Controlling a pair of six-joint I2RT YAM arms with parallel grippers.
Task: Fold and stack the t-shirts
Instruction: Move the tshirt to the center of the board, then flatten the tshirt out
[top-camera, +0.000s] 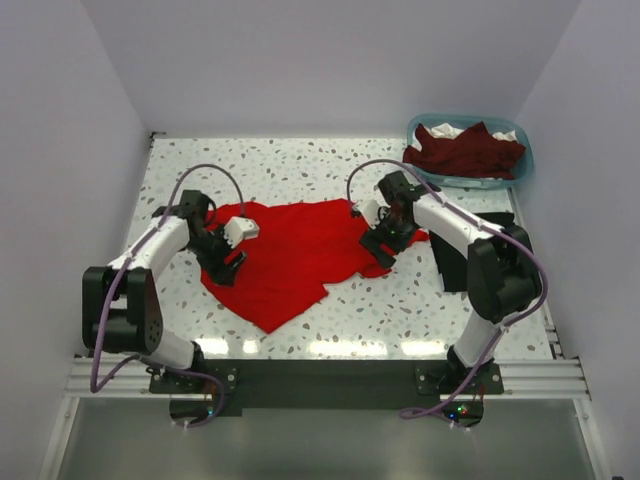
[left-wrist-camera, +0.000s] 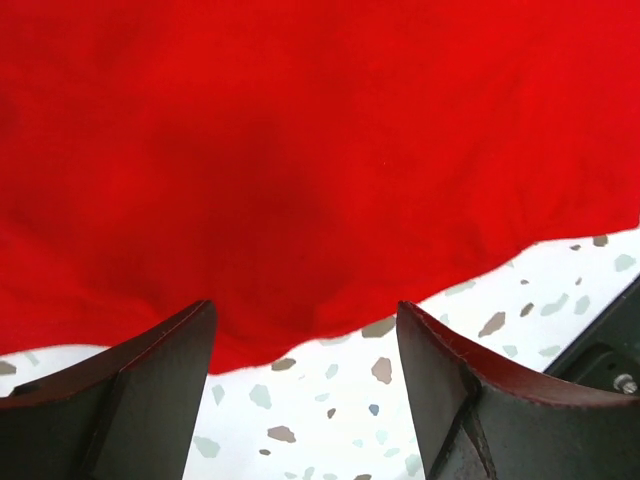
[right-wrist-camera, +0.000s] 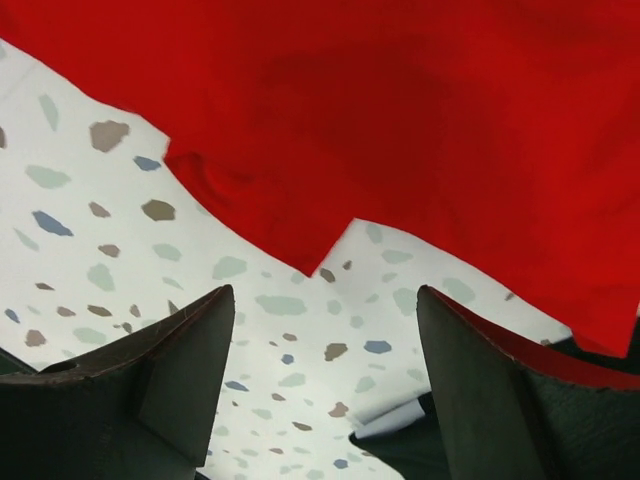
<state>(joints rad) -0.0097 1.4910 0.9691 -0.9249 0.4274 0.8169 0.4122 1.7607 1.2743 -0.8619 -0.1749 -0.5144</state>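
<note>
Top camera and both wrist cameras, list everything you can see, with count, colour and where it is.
red t-shirt: one, bright red, spread rumpled on the middle of the table
maroon t-shirt: one, dark maroon, heaped in the basket
white cloth: at least one piece, white, in the basket behind the maroon t-shirt
black t-shirt: one, black, at the table's right edge, partly hidden by the right arm
basket: one, light blue, at the table's far right corner
table: one, white with speckles
left fingers: two, dark, open, at the red t-shirt's left hem
right fingers: two, dark, open, over bare table by the red t-shirt's right edge
</note>
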